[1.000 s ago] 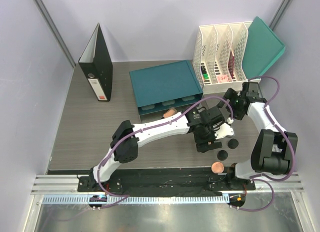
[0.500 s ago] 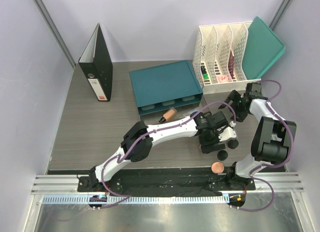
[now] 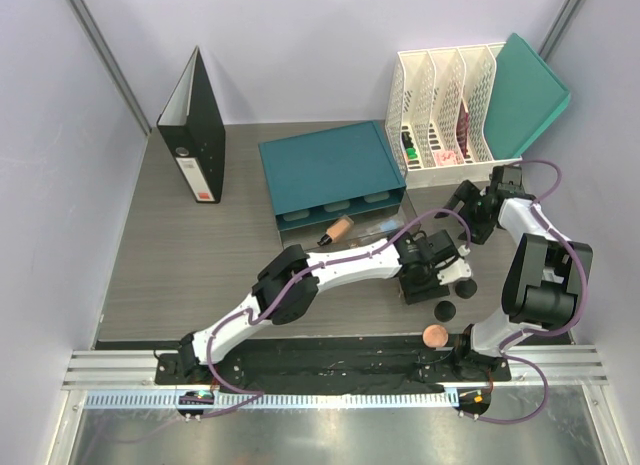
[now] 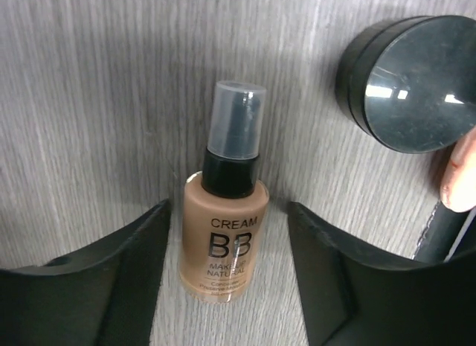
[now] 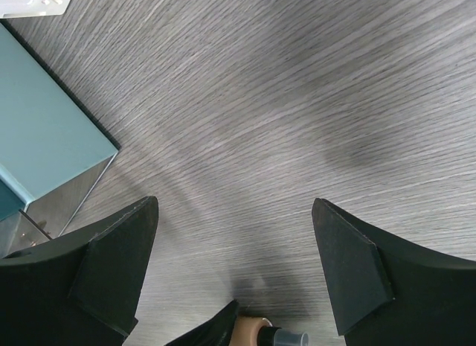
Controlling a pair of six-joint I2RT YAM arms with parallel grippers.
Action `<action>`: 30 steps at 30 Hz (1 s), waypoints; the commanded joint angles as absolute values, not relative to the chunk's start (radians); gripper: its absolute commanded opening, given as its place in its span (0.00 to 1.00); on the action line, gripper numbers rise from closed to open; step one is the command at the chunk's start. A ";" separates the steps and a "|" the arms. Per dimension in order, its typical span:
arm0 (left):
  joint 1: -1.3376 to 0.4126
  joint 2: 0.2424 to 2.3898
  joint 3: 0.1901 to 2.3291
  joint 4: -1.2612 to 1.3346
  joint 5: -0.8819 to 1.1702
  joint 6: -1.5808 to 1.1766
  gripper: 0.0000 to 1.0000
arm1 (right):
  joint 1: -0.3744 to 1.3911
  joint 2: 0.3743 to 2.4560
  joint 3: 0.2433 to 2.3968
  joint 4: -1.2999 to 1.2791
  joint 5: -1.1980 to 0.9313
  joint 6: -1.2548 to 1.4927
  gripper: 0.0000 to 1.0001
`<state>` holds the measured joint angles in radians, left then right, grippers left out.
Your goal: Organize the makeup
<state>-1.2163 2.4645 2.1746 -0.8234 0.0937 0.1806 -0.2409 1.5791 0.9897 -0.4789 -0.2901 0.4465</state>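
Between the left fingers (image 4: 97, 286), spread apart, lies the bottle (image 4: 224, 242); right fingers (image 5: 104, 271) gape wide.

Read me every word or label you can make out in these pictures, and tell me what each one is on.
"CREAM": on the bottle, top line.
"BB": on the bottle, large letters under it.
"MAKE-UP NATURAL": on the bottle, small print, only just legible.
Lowest line on the bottle: too blurred to read.
Spine label on the binder: too small to read.

A lab booth dressed as an office desk. Plain panels (image 3: 60, 185) enclose the tabletop (image 3: 190, 265); binder (image 3: 195, 130) upper left, file rack (image 3: 440, 95) upper right.
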 commanded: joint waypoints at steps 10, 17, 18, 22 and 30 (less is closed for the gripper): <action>-1.220 2.398 2.128 -0.782 0.008 0.155 0.07 | -0.247 1.555 0.999 -0.468 -0.319 0.436 0.90; -1.239 2.286 2.151 -0.834 -0.060 0.184 0.00 | -0.247 1.549 0.976 -0.457 -0.327 0.437 0.90; -1.244 2.255 2.155 -0.842 -0.067 0.199 0.00 | -0.247 1.549 0.973 -0.456 -0.327 0.437 0.90; -1.288 2.179 2.161 -0.874 -0.170 0.231 0.00 | -0.247 1.552 0.965 -0.445 -0.331 0.443 0.90; -1.308 1.993 2.047 -0.744 -0.487 0.296 0.00 | -0.247 1.572 0.968 -0.410 -0.354 0.479 0.89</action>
<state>-1.3170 2.1109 2.0968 -0.8459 -0.2859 0.2375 -0.2443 1.5795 0.9657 -0.4557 -0.3283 0.4557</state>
